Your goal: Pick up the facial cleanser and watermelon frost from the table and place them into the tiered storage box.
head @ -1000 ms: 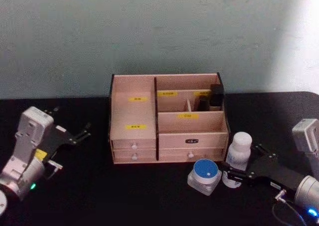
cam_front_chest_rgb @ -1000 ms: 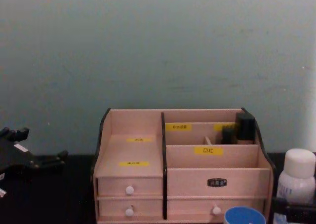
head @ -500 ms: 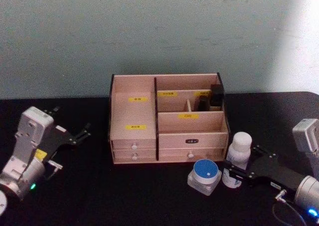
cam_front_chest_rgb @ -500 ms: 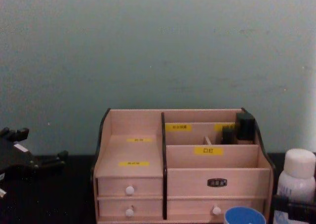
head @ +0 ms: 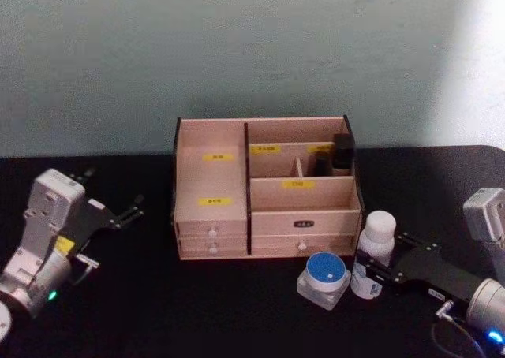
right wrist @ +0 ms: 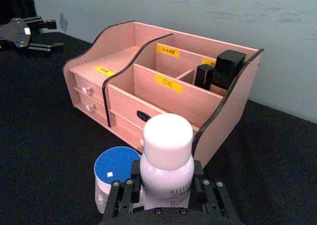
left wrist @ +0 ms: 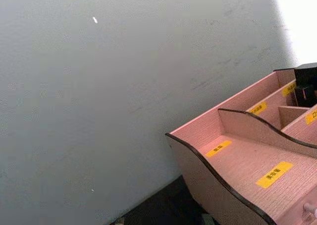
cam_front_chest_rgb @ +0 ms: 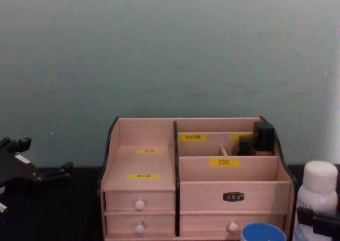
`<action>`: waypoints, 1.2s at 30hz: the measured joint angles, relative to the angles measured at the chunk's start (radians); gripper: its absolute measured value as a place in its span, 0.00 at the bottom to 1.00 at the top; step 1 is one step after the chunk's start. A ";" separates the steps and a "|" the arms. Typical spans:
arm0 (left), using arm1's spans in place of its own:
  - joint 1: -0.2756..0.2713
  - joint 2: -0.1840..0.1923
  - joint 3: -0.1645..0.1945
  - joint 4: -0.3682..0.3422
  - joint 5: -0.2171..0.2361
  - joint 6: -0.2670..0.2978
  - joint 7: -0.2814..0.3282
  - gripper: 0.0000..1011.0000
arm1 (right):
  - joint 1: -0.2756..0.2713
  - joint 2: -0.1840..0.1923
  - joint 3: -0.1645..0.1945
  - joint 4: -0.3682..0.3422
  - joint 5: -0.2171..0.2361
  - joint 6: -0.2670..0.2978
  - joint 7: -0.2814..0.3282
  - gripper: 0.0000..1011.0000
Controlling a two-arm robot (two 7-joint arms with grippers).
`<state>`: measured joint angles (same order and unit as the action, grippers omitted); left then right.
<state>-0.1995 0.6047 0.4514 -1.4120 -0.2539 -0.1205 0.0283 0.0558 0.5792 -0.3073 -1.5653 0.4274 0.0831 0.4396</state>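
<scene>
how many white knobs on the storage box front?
3 knobs on the tiered storage box: upper left drawer, lower left drawer, lower right drawer. The upper right front carries a dark plaque, no knob. None looks hidden.

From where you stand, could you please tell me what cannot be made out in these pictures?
Label on white bottle: right wrist view, right gripper shut around it covers most print.
Blue-lidded jar: chest view, bottom edge cuts off all but the lid.
Yellow labels on tiered storage box: head view, too small to read.
Dark containers in the back compartment: right wrist view, the box walls hide their bases.
</scene>
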 joint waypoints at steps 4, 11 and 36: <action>0.000 0.000 0.000 0.000 0.000 0.000 0.000 0.99 | 0.000 0.000 0.000 0.000 0.000 0.000 0.000 0.58; 0.000 0.000 0.000 0.000 0.000 0.000 0.000 0.99 | -0.040 0.023 0.036 -0.056 0.033 0.002 0.010 0.58; 0.000 0.000 0.000 0.000 0.000 0.000 0.000 0.99 | 0.094 0.030 0.043 -0.129 0.151 0.047 0.034 0.58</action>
<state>-0.1995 0.6047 0.4514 -1.4120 -0.2539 -0.1205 0.0283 0.1496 0.6093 -0.2639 -1.6940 0.5784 0.1304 0.4741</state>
